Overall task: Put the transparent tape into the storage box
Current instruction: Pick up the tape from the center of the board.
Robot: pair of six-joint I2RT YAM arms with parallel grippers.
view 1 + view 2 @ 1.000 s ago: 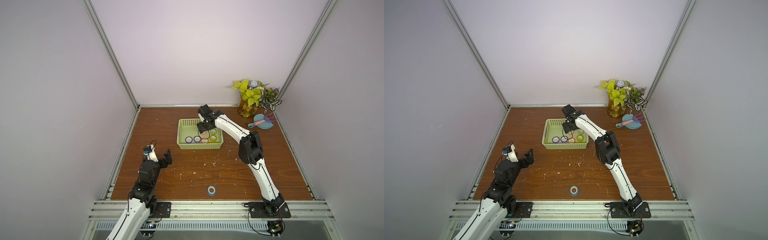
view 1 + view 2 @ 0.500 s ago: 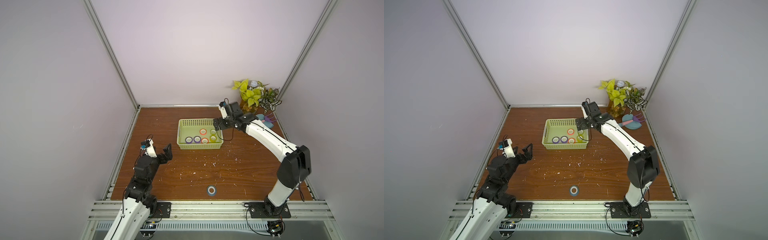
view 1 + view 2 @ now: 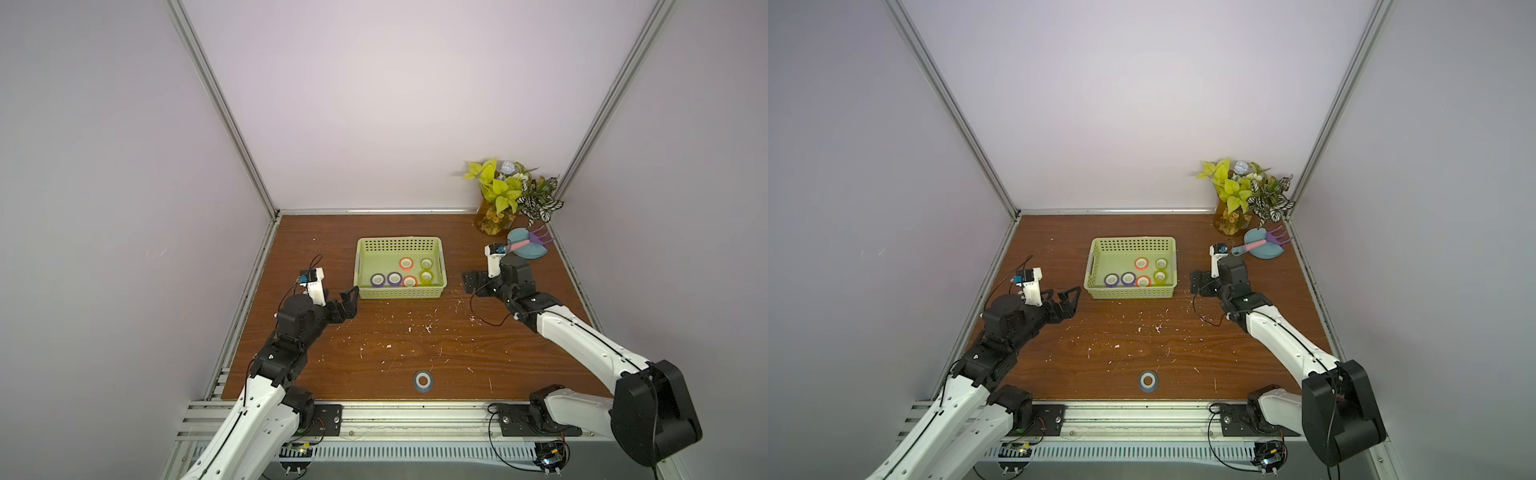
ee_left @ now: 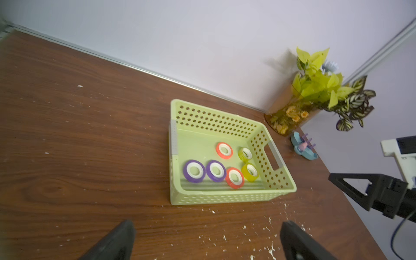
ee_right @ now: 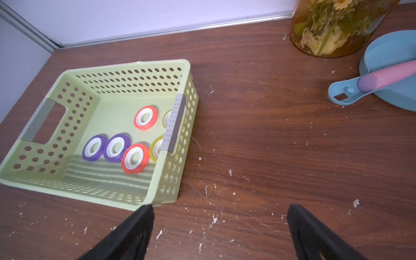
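The storage box (image 3: 399, 241) (image 3: 1131, 242), a pale yellow-green perforated basket, stands mid-table toward the back. In it lie several rolls of transparent tape: two purple (image 3: 377, 280) (image 4: 194, 171), two orange-red (image 3: 406, 262) (image 5: 145, 117) and two yellow (image 3: 426, 276) (image 4: 249, 172). A blue-teal roll (image 3: 423, 380) (image 3: 1148, 381) lies alone near the table's front edge. My left gripper (image 3: 348, 302) (image 4: 208, 227) is open and empty, just left of the box's front corner. My right gripper (image 3: 471, 283) (image 5: 220, 209) is open and empty, right of the box.
An amber vase of plants (image 3: 496, 216) stands in the back right corner. Beside it lies a blue dustpan (image 3: 532, 249) with a pink and purple fork. White flecks are scattered over the brown table (image 3: 415, 332). Walls enclose three sides.
My right arm has drawn back from over the box to its right side, and its jaws have opened. An orange-red roll now shows where it hovered. The left arm shifted slightly.
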